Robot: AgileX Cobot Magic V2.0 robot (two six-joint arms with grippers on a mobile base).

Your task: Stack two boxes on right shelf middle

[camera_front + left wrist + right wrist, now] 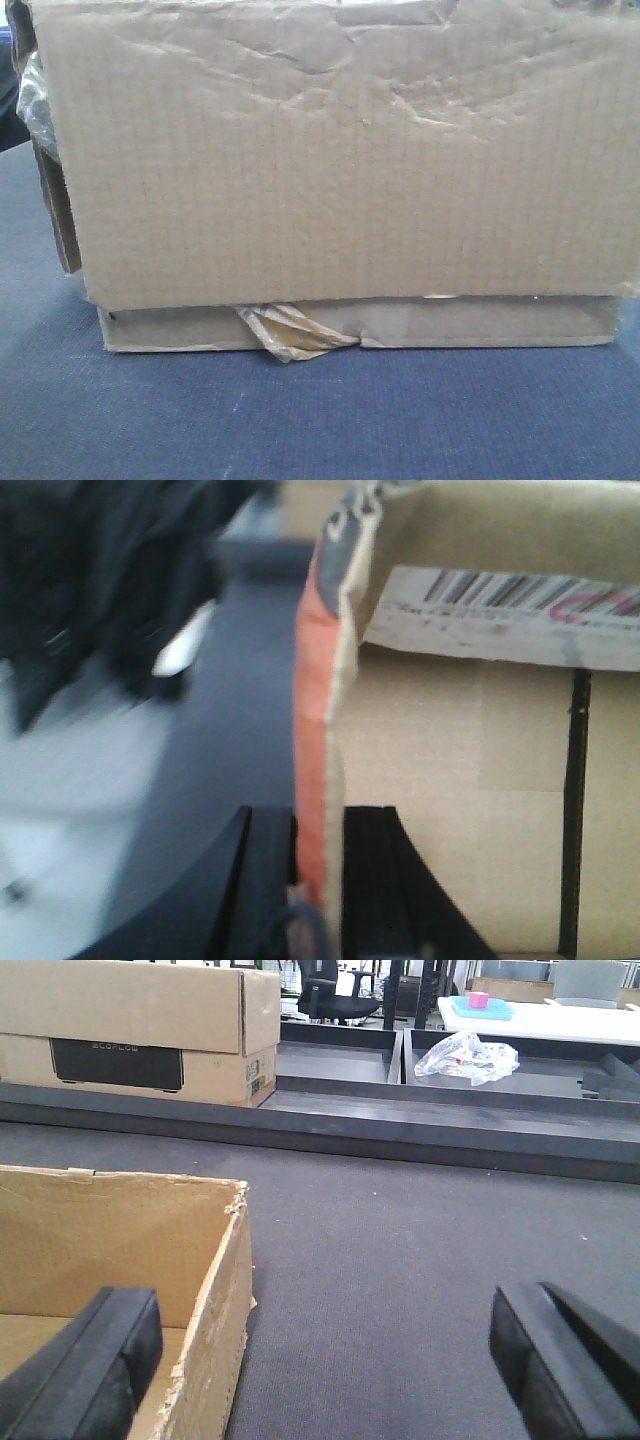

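The tall wide box (pixel 340 160) with a wrinkled face fills the front view. That face is a flap hanging down over the box's wall, whose crumpled yellowish tape scrap (pixel 290 335) sticks out at the front. My left gripper (pixel 320 890) is shut on the upright wall (pixel 318 730) of an open cardboard box, orange-red on its outer side; a barcode label (pixel 500 615) is stuck inside. My right gripper (pixel 320 1360) is open wide, one finger (pixel 90 1360) inside an open box and the other outside, straddling its torn wall (pixel 215 1330). The right shelf middle is out of view.
The boxes stand on dark blue-grey carpet-like surface (pixel 320 420). Beyond, a long dark rail (pixel 400 1140) crosses the right wrist view. Behind it are a large cardboard box with a black label (pixel 140 1025), a crumpled plastic bag (pixel 465 1057) and a white table (pixel 560 1020).
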